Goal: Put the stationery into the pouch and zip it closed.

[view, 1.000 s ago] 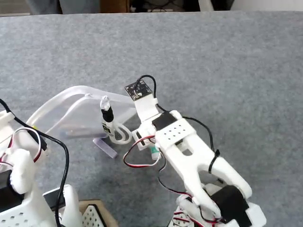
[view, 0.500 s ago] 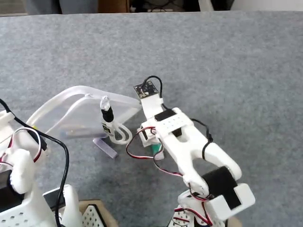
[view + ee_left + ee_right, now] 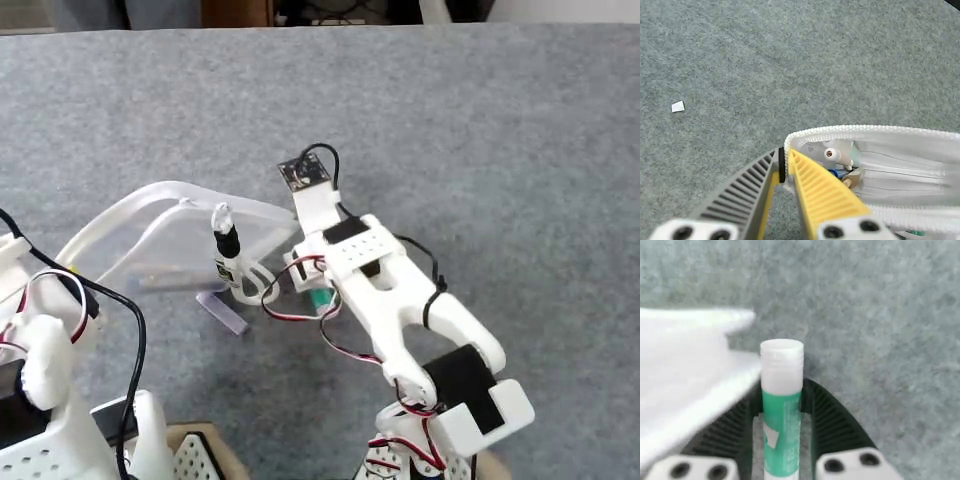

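Held item, glue stick (image 3: 782, 370): you are clamping it in the right end effector (image 3: 781, 392), long axis pointing straight ahead, the pouch (image 3: 690, 350) lying just beside its cap, the left end effector (image 3: 784, 162) pinching the pouch's zipper rim.

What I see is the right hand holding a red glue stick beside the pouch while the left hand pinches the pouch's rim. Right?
Not quite. The right wrist view shows the glue stick in the right hand is green with a white cap, not red. It is beside the pouch, whose rim the left hand pinches.
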`<state>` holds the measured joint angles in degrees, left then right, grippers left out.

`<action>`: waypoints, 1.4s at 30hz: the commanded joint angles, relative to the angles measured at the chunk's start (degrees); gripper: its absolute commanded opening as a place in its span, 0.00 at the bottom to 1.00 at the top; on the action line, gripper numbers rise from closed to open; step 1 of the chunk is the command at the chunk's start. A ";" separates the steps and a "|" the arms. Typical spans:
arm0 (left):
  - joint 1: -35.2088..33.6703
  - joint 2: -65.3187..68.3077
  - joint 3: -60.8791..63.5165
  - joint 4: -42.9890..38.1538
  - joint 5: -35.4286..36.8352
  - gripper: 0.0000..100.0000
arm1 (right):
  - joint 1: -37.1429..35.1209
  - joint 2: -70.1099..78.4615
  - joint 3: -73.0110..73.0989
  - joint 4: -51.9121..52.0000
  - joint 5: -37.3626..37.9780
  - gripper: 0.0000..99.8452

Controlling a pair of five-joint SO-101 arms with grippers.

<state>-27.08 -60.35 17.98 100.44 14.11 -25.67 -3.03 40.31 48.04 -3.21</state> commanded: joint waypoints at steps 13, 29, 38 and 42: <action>-0.31 0.44 -2.24 0.26 -0.26 0.03 | -2.73 -46.55 -12.53 5.89 12.57 0.01; -0.22 0.44 -1.80 0.35 -0.35 0.03 | -23.30 -56.66 -12.70 -26.81 17.58 0.01; 6.20 0.44 -1.71 0.35 -0.44 0.03 | -35.52 -50.15 -12.70 -34.29 17.58 0.01; 7.96 0.44 -1.63 0.35 -0.62 0.03 | -37.10 -49.54 -12.35 -37.63 17.67 0.01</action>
<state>-21.10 -60.44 17.63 100.09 14.02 -61.63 -52.79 30.20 13.41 13.93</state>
